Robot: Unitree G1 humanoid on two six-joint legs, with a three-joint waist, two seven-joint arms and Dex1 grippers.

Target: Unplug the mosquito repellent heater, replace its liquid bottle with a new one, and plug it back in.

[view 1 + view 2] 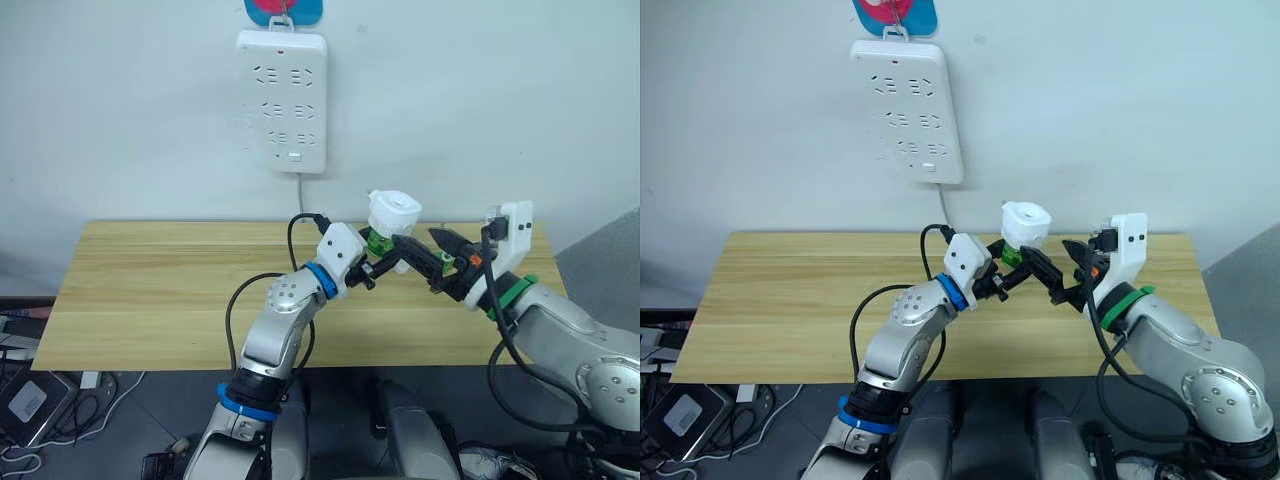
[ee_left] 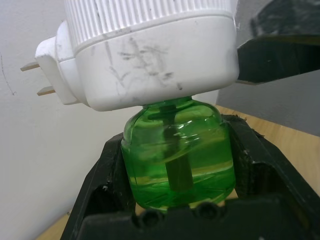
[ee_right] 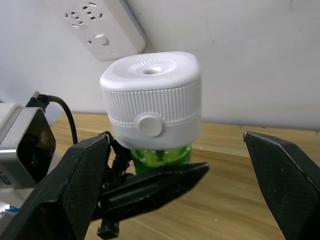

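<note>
Your left gripper (image 1: 383,262) is clamped on the green bottle (image 2: 178,152) under the white heater (image 1: 392,213), holding the unit upright above the table (image 1: 150,290), already out of the power strip (image 1: 283,100) on the wall. Your right gripper (image 3: 200,200) stands wide apart just beside the heater, one finger on each side and touching nothing. The step in hand looks like unscrewing the bottle. Bring the right fingers (image 3: 285,180) level with the ribbed white body, well above the green glass, and close squarely. Keep the left grip firm and twist about the bottle's own axis, so the wick comes out straight.
</note>
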